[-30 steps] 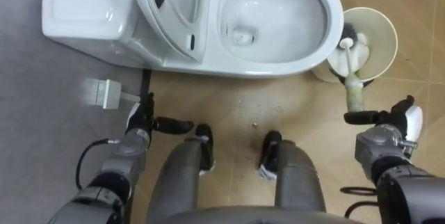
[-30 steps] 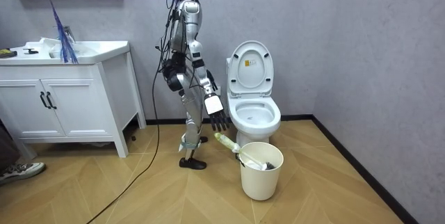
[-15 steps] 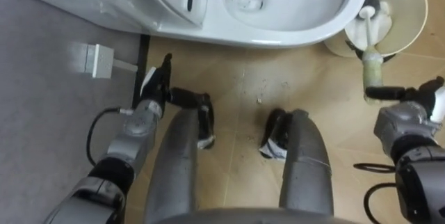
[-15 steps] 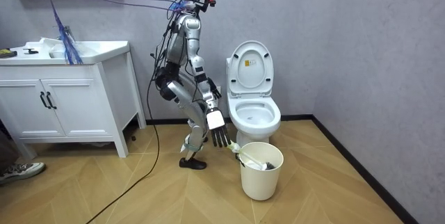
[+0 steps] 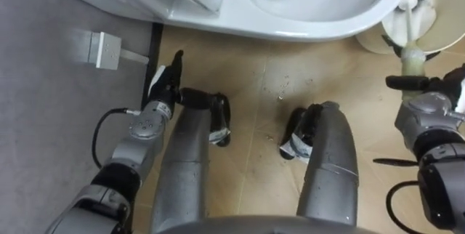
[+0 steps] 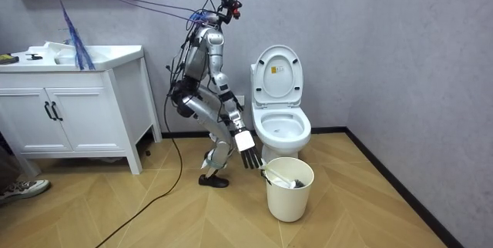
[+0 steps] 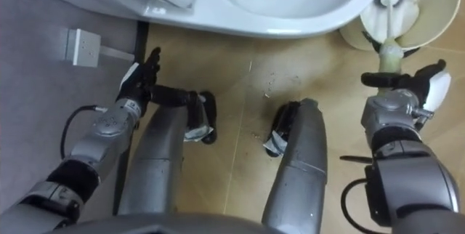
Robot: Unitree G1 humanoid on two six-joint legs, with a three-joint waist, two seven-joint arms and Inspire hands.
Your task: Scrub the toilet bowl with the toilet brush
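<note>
Standing with knees bent in front of the white ceramic toilet (image 5: 305,23), lid and seat raised in the room view. Right hand (image 7: 418,85): open wide, fingers straight, thumb stuck out sideways, holding nothing. The thumb lies across the end of the pale-handled toilet brush (image 7: 392,51); I cannot tell whether it touches. The brush stands head-down in the cream plastic bucket (image 7: 436,30) on the wood-pattern floor (image 5: 254,103), just beside the toilet bowl on my right, with its handle leaning out over the rim toward that hand. Left hand (image 5: 166,89): open, fingers straight and together, thumb out, empty, hanging beside my left thigh near the grey wall (image 5: 43,118).
</note>
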